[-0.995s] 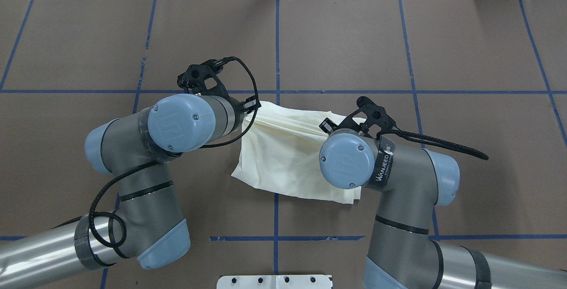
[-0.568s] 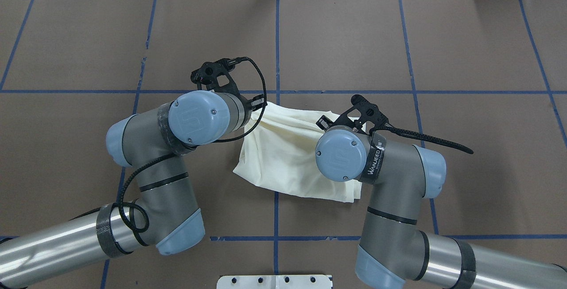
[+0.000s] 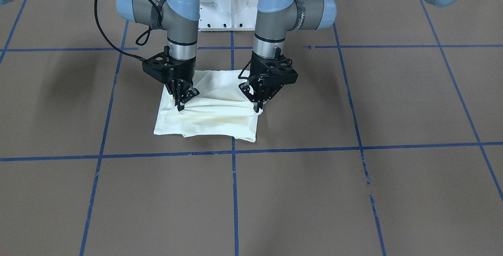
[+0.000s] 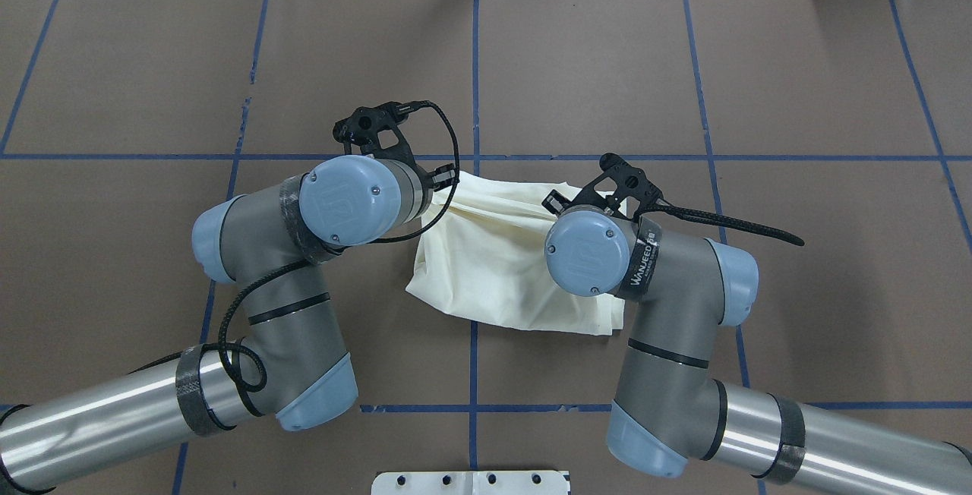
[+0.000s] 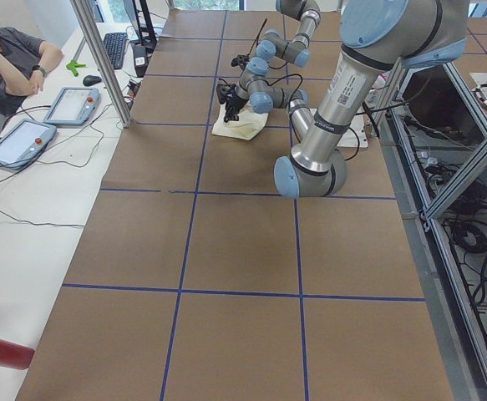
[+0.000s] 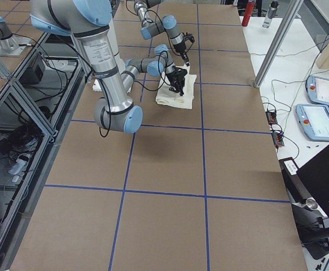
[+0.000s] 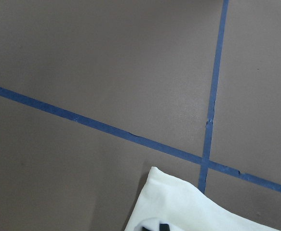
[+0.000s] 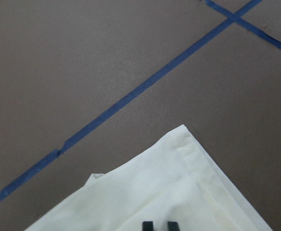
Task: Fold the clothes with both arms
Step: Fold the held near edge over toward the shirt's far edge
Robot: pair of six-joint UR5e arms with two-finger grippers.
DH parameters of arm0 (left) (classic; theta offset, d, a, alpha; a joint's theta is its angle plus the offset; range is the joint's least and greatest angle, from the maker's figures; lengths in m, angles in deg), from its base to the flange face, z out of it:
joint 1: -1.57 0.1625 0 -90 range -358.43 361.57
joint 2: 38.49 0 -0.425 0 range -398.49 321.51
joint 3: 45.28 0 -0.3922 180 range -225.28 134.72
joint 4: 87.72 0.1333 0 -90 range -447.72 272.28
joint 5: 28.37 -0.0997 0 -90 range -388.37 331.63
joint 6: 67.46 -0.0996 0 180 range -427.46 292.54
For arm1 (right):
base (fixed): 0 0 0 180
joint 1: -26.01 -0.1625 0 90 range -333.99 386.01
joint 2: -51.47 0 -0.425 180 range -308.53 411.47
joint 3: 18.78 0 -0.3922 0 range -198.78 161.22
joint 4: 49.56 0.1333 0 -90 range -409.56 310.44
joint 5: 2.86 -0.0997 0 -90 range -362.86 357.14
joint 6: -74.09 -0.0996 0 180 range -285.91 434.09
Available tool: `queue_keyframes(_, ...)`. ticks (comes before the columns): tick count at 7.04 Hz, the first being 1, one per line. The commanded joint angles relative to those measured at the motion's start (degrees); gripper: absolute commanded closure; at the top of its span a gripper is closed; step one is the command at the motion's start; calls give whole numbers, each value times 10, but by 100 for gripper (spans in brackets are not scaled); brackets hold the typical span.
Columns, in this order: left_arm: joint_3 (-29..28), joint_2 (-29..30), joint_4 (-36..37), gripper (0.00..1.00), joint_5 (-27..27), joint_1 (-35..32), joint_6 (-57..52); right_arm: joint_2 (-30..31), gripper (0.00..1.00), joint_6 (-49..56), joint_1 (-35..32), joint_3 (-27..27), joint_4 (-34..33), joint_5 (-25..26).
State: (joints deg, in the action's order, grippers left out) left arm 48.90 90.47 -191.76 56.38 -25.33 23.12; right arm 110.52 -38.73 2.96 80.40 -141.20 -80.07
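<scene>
The cream T-shirt (image 3: pixel 214 124) lay folded into a rough rectangle near the middle of the brown worktop (image 3: pixel 353 193), plain side up, just on the robot's side of a blue tape line (image 3: pixel 314 148). Both arms reached down at a slant onto it. The left pincer (image 3: pixel 257 106) met the cloth at the shirt's left edge, and the right pincer (image 3: pixel 181 102) met it slightly inside the right edge. A creased ridge of fabric ran between the two. From the front, each pincer's fingers looked drawn together on a fold of the shirt, though the tips were small and partly sunk in the cloth. In the right wrist view, two black fingertips (image 8: pixel 147 225) sat close together over the fabric, with a hemmed corner of the shirt just beyond them. The left wrist view showed another corner beside a crossing of tape lines.
</scene>
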Motion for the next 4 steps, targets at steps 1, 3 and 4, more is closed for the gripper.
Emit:
queue_keyframes(1, 6, -1, 1, 0, 3, 0, -43, -2, 0, 74, -15, 4, 2, -14)
queue_keyframes(3, 51, -8, 2, 0, 79, -36, -120, 3, 0, 154, -29, 56, 4, -68)
queue_keyframes(4, 77, -39, 2, 0, 123, -66, -177, -1, 0, 178, -10, 58, 3, -61)
